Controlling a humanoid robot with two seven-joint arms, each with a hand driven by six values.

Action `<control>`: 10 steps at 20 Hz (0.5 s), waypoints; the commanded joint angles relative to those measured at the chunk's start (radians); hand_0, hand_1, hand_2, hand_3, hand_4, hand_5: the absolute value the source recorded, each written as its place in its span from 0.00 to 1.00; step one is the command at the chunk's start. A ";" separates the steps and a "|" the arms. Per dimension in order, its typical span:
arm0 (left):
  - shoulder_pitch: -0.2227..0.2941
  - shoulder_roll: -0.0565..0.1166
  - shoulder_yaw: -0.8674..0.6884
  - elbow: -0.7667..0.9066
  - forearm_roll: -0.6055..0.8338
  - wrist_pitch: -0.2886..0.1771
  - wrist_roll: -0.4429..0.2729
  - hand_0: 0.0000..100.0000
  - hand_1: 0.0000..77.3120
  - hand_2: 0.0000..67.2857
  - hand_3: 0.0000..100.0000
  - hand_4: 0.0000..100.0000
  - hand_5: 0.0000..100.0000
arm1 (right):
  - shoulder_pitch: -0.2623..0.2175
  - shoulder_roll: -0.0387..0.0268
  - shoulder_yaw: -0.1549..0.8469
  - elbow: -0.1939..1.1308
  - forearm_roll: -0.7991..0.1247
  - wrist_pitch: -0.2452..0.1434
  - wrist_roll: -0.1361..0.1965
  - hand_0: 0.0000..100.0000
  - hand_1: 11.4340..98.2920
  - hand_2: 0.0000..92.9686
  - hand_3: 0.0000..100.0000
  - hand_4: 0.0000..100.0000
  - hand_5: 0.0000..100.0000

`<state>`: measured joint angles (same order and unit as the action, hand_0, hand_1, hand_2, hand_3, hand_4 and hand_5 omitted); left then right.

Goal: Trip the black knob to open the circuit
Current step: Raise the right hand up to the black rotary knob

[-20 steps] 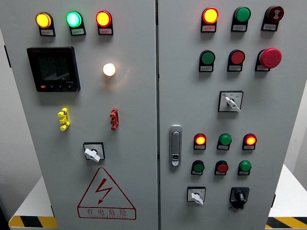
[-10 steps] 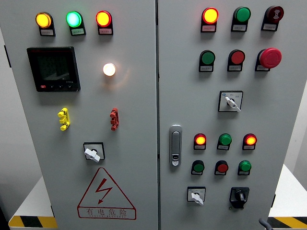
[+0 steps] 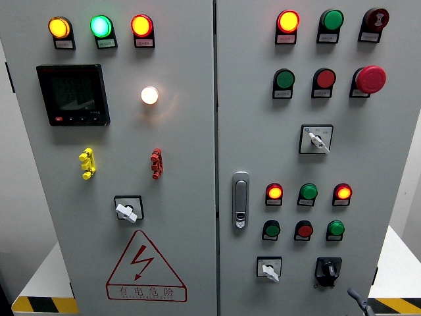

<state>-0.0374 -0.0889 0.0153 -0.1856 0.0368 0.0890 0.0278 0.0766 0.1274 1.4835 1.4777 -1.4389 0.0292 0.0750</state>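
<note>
On the left door, the upper left of the frame holds three lit lamps, amber, green and a red-ringed amber one, each over a small label plate too tiny to read. Below sits a dark digital meter, its screen unreadable, and right of it a glowing white lamp. Lower are a yellow clip, a red clip, a white-handled selector switch, and a red warning triangle with a lightning bolt and the characters 有电危险. Past the centre seam, the right door carries a chrome door handle, rows of red and green lamps and buttons with illegible plates, and a red mushroom stop button at the upper right. The black knob sits at the lower right of the frame, its pointer about upright, untouched. Just right of and below it, at the bottom edge, the grey tip of the right hand pokes higher into the frame than half a second ago, when it barely showed; whether it is clenched or released cannot be told. Everything else on the panel stays unchanged.
</note>
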 commanded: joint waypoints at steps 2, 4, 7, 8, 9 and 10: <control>0.001 0.000 0.000 0.000 0.000 0.000 0.000 0.00 0.00 0.29 0.26 0.10 0.09 | 0.023 0.0045 -0.003 -0.010 0.002 0.000 -0.011 0.98 0.53 0.00 0.90 0.96 1.00; 0.001 0.000 0.000 0.000 0.000 0.000 0.000 0.00 0.00 0.29 0.26 0.10 0.09 | 0.038 0.0046 -0.003 -0.028 0.005 0.000 -0.014 0.99 0.53 0.00 0.90 0.96 1.00; 0.001 0.000 0.000 0.000 0.000 0.000 0.000 0.00 0.00 0.29 0.26 0.10 0.09 | 0.043 0.0046 -0.006 -0.031 0.020 0.000 -0.015 1.00 0.53 0.00 0.91 0.96 1.00; 0.001 0.000 0.000 0.000 0.000 0.000 0.000 0.00 0.00 0.29 0.26 0.10 0.09 | 0.045 0.0046 -0.012 -0.031 0.029 0.000 -0.017 1.00 0.53 0.00 0.91 0.96 1.00; 0.001 0.000 0.000 0.000 0.000 0.000 0.000 0.00 0.00 0.29 0.26 0.10 0.09 | 0.051 0.0046 -0.015 -0.036 0.037 0.000 -0.023 1.00 0.53 0.00 0.91 0.96 1.00; 0.001 0.000 0.000 0.000 0.000 0.000 0.000 0.00 0.00 0.29 0.26 0.10 0.09 | 0.058 0.0046 -0.014 -0.043 0.038 0.000 -0.027 1.00 0.53 0.00 0.91 0.96 1.00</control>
<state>-0.0368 -0.0890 0.0153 -0.1856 0.0368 0.0890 0.0276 0.1253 0.1319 1.4710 1.4429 -1.4081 0.0291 0.0543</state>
